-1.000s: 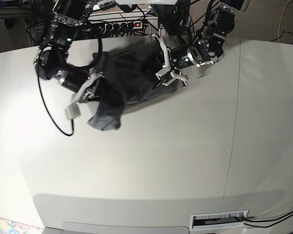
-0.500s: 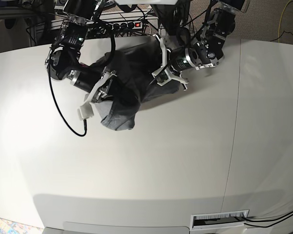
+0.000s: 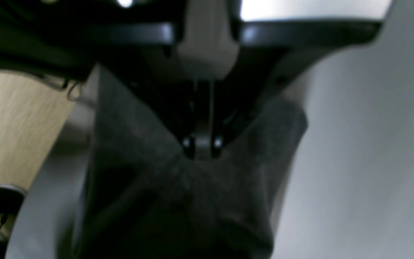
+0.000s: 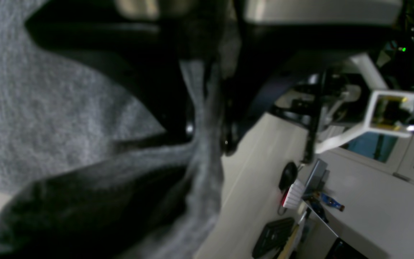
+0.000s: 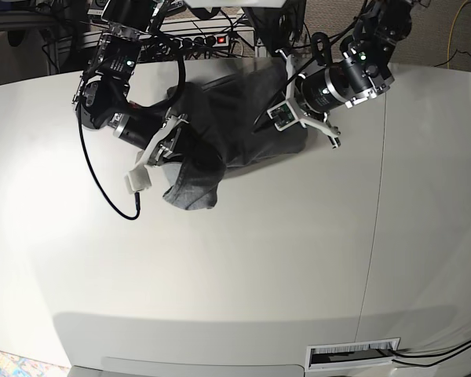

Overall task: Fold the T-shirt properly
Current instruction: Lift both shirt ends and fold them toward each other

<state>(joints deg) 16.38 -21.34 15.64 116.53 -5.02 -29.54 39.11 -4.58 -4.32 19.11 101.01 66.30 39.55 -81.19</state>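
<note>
Grey cloth in the left grip: a bunched fold of the T-shirt [image 3: 207,201] is pinched between the closed fingertips of the left gripper [image 3: 202,145], seen close in the left wrist view.
Left gripper, change: it [image 5: 298,118] has been carried toward the right of the base view and slightly farther back since half a second ago, and the cloth edge under it has been drawn out with it.
Right gripper: a narrow twisted strand of fabric is clamped between the jaws of the right gripper [image 4: 207,138]; in the base view it [image 5: 169,141] is held almost where it was half a second ago.
T-shirt, place: it [image 5: 220,129] is gathered in a crumpled heap near the far edge of the table [image 5: 243,259], stretched between the two grippers, with a rounded lobe hanging toward the near side.
T-shirt, texture: a soft, flecked heather knit is shown, dark in shadowed folds, paler where lit.
Table, surface: a smooth, matt, pale top is seen, with a straight seam on the right of the base view.
Cable: a thin black cable [image 5: 98,188] hangs in a loop from the right arm.
</note>
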